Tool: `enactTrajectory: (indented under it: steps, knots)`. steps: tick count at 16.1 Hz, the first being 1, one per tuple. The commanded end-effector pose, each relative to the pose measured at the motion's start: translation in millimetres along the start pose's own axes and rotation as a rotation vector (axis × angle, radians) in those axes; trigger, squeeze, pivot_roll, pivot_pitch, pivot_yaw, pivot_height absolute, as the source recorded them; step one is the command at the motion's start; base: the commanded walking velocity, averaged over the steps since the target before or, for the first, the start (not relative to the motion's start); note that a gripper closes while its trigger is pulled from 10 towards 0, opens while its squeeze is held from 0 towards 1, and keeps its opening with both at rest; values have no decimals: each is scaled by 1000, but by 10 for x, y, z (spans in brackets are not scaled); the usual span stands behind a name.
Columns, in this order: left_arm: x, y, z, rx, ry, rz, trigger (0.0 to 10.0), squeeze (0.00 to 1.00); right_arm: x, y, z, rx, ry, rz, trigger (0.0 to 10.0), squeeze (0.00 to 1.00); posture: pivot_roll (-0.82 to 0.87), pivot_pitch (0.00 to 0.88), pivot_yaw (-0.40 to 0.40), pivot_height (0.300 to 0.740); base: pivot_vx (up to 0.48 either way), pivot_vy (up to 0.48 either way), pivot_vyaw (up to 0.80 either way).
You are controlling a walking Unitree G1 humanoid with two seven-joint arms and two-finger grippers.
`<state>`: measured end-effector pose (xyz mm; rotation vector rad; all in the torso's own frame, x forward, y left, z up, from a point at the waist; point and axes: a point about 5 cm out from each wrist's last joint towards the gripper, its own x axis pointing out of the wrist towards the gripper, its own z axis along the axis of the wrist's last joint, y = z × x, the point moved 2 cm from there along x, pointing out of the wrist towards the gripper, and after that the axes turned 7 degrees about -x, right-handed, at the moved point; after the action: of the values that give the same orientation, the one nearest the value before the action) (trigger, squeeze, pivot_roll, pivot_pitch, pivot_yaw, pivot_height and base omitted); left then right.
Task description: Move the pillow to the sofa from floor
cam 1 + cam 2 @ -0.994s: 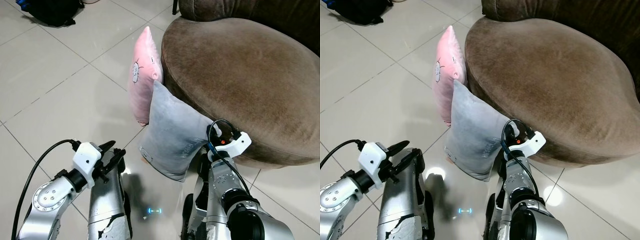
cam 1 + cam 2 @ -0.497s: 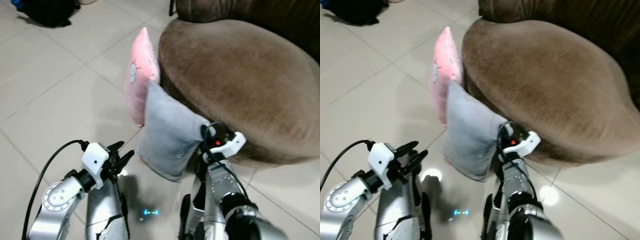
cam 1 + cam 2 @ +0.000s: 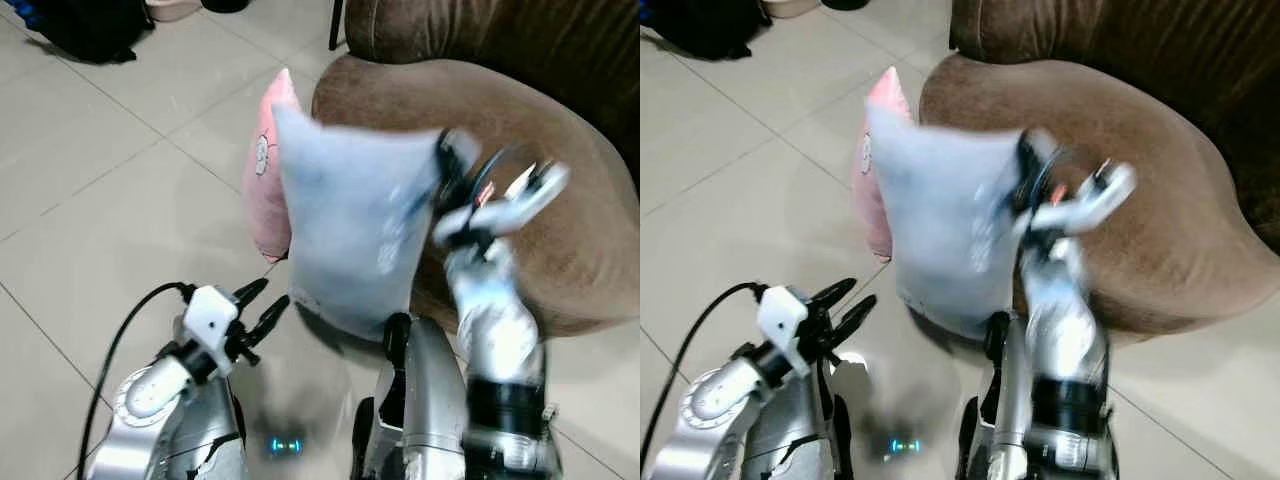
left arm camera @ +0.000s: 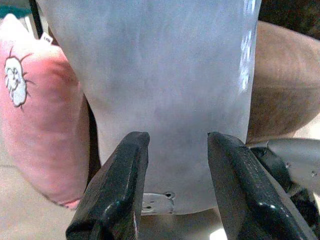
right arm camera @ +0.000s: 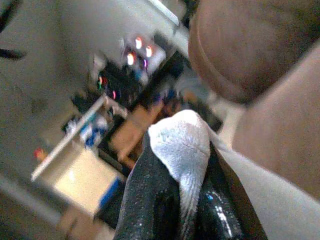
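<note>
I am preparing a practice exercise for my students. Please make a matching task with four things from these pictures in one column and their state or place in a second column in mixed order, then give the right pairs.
Things:
1. grey pillow
2. pink pillow
3. left gripper
4. sofa

States or places:
A. open, holding nothing
B. brown, with nothing lying on its seat
C. lifted off the floor, one corner pinched by the right gripper
D. standing on the floor, leaning on the sofa

Pairs: 1-C, 2-D, 3-A, 4-B
</note>
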<state>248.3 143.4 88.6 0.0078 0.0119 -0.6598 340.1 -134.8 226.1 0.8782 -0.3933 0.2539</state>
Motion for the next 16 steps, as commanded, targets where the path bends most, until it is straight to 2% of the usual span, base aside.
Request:
enactTrajectory:
  steps: [1, 2, 3, 4, 5, 6, 7, 8, 9, 10, 11, 13, 14, 16]
  knots:
    - [53, -60, -72, -6, 17, -16, 10000, 0, 178, 362, 584, -11, -217, 88, 0, 0, 108, 104, -93, 450, 0, 0, 0]
    - [80, -61, -67, -6, 12, -19, 10000, 0, 242, 411, 721, -48, -255, 91, 0, 0, 108, 104, -93, 450, 0, 0, 0]
    - [131, -40, -38, -1, -2, -20, 10000, 0, 401, 616, 1218, -127, -407, 105, 0, 0, 108, 104, -93, 450, 0, 0, 0]
    - [145, -29, -30, 1, -5, -20, 10000, 0, 436, 674, 1399, -137, -463, 112, 0, 0, 95, 91, -89, 450, 0, 0, 0]
    - [164, 6, -13, 9, -14, -17, 10000, 0, 478, 817, 1800, -149, -582, 130, 0, 0, 87, 82, -86, 450, 0, 0, 0]
    - [169, 22, -5, 14, -17, -15, 10000, 0, 477, 871, 1931, -154, -621, 140, 0, 0, 87, 82, -86, 450, 0, 0, 0]
    - [178, 60, 2, 21, -21, -7, 10000, 0, 490, 864, 1991, -209, -623, 142, 0, 0, 80, 78, -85, 450, 0, 0, 0]
    - [193, 91, 11, 29, -27, 4, 10000, 0, 524, 619, 1844, -273, -543, 61, 0, 0, 80, 78, -85, 450, 0, 0, 0]
    - [205, 106, 23, 36, -33, 13, 10000, 0, 516, 339, 1641, -331, -452, -43, 3059, 0, 85, 73, -90, 450, 0, 0, 0]
    - [212, 123, 39, 48, -39, 28, 10000, 0, 464, 77, 1383, -393, -350, -123, 10000, 0, 88, 70, -92, 450, 0, 0, 0]
    - [215, 135, 41, 53, -38, 39, 10000, 0, 429, -87, 1207, -416, -269, -173, 10000, 0, 91, 69, -93, 450, 0, 0, 0]
    - [230, 178, 35, 73, -29, 74, 10000, 0, 175, -531, 643, -466, -55, -288, 10000, 0, 100, 70, -97, 450, 0, 0, 0]
    - [239, 198, 37, 77, -29, 86, 10000, 0, 41, -657, 445, -491, 28, -324, 10000, 0, 101, 68, -97, 450, 0, 0, 0]
    - [242, 215, 46, 82, -30, 95, 10000, 0, -34, -712, 367, -465, 66, -354, 10000, 0, 100, 69, -96, 450, 0, 0, 0]
